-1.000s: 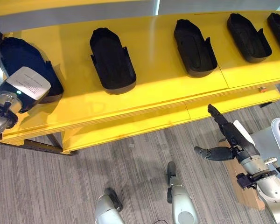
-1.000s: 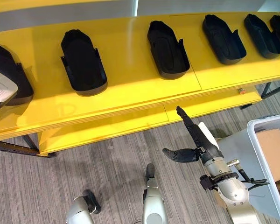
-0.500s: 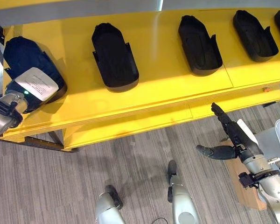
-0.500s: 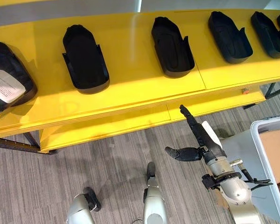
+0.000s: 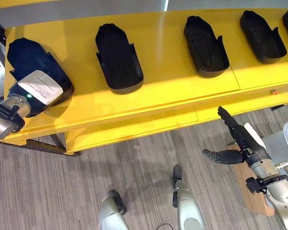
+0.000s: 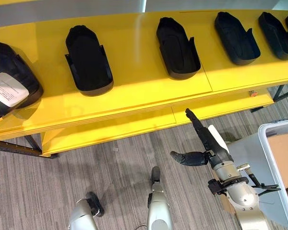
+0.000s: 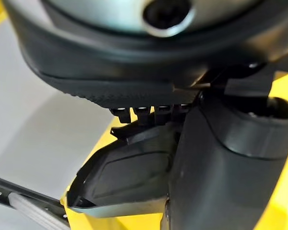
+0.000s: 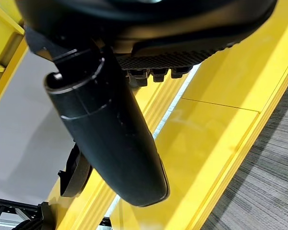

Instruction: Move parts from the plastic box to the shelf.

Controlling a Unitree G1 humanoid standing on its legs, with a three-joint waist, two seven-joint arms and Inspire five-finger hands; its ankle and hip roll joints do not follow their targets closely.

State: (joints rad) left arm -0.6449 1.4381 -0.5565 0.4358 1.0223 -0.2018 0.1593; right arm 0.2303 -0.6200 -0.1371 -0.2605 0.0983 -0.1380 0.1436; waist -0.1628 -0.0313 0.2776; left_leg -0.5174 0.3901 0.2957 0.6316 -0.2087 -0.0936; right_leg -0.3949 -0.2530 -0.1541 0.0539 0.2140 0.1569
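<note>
The long yellow shelf [image 5: 168,91] carried a row of black, boat-shaped moulded plastic parts [image 5: 117,57], all lying flat and well apart. At its left end the left hand [image 5: 36,86] covered one more such part [image 5: 31,60], which sat further onto the shelf than a second earlier; whether its hidden fingers gripped it I cannot tell. The right hand [image 6: 204,143] hung in front of the shelf, fingers straight and holding nothing.

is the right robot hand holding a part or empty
Empty. The right robot hand hangs over the floor below the yellow shelf, fingers straight and thumb spread, with nothing between them.
</note>
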